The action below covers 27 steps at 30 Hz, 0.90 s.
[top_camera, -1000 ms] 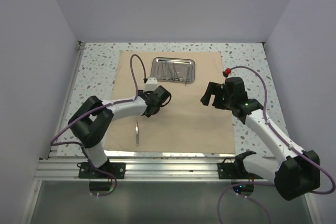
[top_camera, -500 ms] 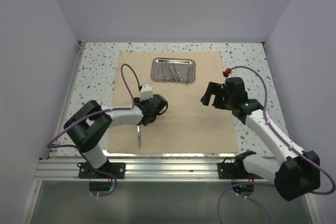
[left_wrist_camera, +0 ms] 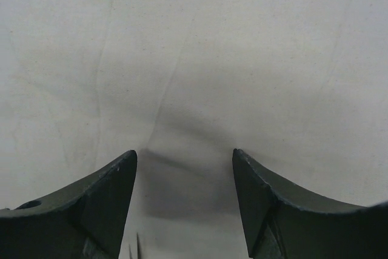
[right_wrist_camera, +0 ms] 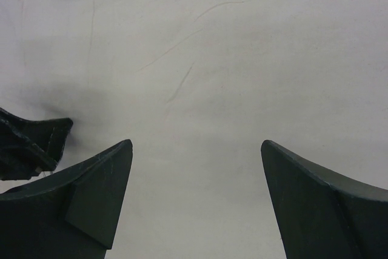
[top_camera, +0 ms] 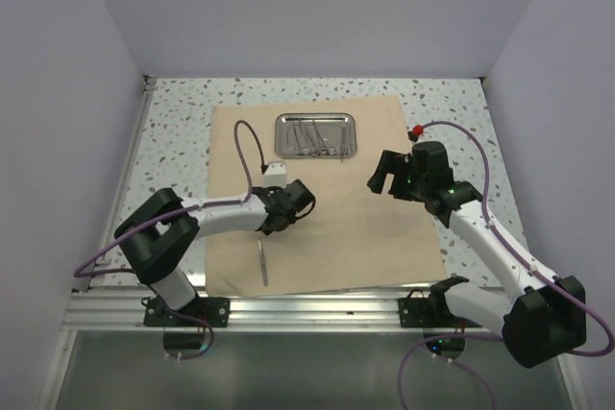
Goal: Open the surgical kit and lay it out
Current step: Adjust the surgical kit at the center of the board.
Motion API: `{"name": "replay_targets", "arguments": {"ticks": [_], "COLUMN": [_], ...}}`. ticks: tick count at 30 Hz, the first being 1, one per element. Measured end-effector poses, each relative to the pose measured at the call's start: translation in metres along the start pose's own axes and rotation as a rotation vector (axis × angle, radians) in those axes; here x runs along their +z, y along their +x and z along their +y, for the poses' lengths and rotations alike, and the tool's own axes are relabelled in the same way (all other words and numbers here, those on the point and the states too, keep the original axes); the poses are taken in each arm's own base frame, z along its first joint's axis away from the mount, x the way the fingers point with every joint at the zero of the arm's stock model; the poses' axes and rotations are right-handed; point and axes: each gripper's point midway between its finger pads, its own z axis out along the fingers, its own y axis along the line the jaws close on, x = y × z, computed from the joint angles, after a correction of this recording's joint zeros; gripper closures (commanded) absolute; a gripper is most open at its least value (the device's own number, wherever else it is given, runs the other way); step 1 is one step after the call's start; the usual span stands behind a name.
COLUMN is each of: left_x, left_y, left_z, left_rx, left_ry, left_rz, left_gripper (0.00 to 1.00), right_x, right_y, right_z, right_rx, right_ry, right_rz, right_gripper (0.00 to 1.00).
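Cloth wrap [top_camera: 336, 228] lies unfolded as a flat tan sheet over the middle of the table [top_camera: 173, 122], slightly skewed, with faint creases. It looks soft, limp and light, so any push will likely pucker it and drag whatever rests on it. The best hold is a corner or a free edge, not the middle.

At its far centre sits the steel tray [top_camera: 283, 141], with several slim instruments [top_camera: 317, 136] lying inside. The tray is rigid and shiny, probably slippery, and best taken by its raised rim. One loose instrument [top_camera: 262, 263] lies on the cloth near the near edge, left of centre. It may be tweezers or forceps, but it is too small to tell. It is thin, stiff and lies low on fabric, so a pinch across its middle seems safest, and the fingertips may catch cloth with it.

The left tool [top_camera: 288, 201] is low over the cloth between tray and loose instrument. In the wrist view its fingers [left_wrist_camera: 103, 204] stand moderately apart, holding nothing, with a shadowed pucker of cloth between them.

The right tool [top_camera: 384, 175] hovers over the right part of the sheet, spread wide and empty.
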Motion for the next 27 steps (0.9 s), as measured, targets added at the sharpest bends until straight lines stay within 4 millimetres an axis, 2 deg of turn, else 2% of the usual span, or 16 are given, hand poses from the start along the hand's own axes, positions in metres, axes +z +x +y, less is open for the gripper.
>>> {"name": "replay_targets", "arguments": {"ticks": [2,4,8,11,16,19,23,27], "left_x": [-0.004,-0.008,-0.012,-0.003,0.039,0.075,0.123,0.16], "left_y": [-0.003,-0.016,-0.069,-0.12,-0.19,-0.218,-0.236,-0.241], "left_z": [0.002,-0.002,-0.022,-0.02,0.006,0.013,0.013,0.01], "left_rx": [0.055,0.109,0.132,0.079,-0.005,-0.032,-0.051,-0.061], "left_ry": [-0.041,-0.078,-0.066,-0.059,-0.093,-0.103,-0.078,-0.044], "left_rz": [0.022,0.025,-0.035,-0.085,-0.127,-0.124,-0.101,-0.07], "left_gripper": [0.3,0.29,0.3,0.3,0.32,0.33,0.34,0.34], "right_x": [0.0,0.0,-0.001,-0.003,-0.004,-0.004,-0.005,-0.006], "right_y": [0.0,0.0,0.0,-0.002,-0.003,-0.003,-0.004,-0.004], "right_z": [0.0,0.0,0.0,0.001,0.002,0.002,0.002,0.003], "right_rx": [0.0,0.0,-0.001,-0.001,-0.001,-0.001,-0.001,-0.001], "right_ry": [0.0,0.0,-0.002,-0.007,-0.01,-0.01,-0.01,-0.013], "right_rz": [0.0,0.0,-0.002,-0.011,-0.016,-0.017,-0.018,-0.023], "right_gripper": [0.08,0.08,0.08,0.08,0.08,0.08,0.08,0.08]}}
